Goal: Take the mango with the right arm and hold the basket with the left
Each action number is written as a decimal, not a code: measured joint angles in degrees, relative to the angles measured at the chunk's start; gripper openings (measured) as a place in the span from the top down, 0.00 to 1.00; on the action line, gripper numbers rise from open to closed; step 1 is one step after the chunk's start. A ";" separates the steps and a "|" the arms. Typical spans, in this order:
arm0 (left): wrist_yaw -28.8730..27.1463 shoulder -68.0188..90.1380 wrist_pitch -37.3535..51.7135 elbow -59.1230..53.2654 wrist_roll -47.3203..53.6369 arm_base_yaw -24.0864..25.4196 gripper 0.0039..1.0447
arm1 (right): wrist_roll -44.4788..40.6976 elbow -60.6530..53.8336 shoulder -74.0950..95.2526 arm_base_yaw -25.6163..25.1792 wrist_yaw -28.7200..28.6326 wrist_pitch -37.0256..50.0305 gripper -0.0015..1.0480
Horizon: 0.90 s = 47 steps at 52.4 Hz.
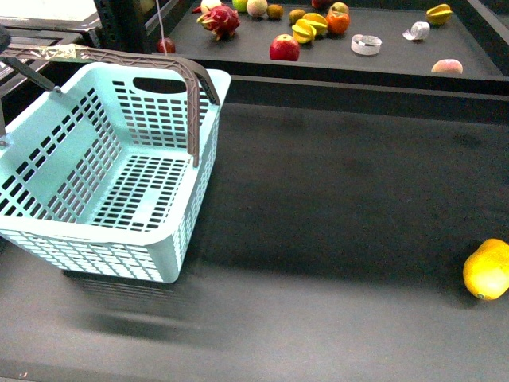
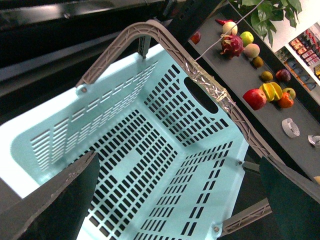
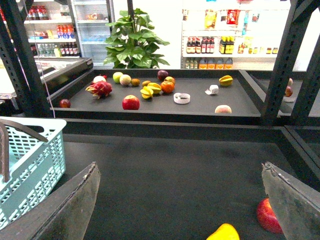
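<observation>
The basket (image 1: 163,111) sits at nine o'clock on the dark table (image 1: 334,199) — the mango (image 1: 487,269) lies at four o'clock near the front view's right edge, well apart from it. The left gripper (image 2: 177,157) hangs to the basket's left, jaws spread wide. The right gripper (image 3: 180,165) is spread just as wide — the mango shows between its fingers, touching neither. Loose fruit (image 1: 285,48) dots the back shelf (image 1: 398,68) at twelve o'clock.

No legible text, labels or numbers anywhere.
</observation>
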 joint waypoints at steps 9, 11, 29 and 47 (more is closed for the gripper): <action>1.16 8.98 -3.32 9.16 -7.67 -0.66 0.05 | 0.00 0.00 0.00 0.00 0.00 0.00 0.08; 1.86 10.71 -4.24 11.28 -9.09 -0.96 0.05 | 0.00 0.00 0.00 0.00 0.00 0.00 0.08; 5.99 24.98 -9.94 29.31 -15.67 -0.76 0.05 | 0.00 0.00 0.00 0.00 0.00 0.00 0.08; 8.48 35.52 -13.42 43.89 -17.25 0.04 0.05 | 0.00 0.00 0.00 0.00 0.00 0.00 0.08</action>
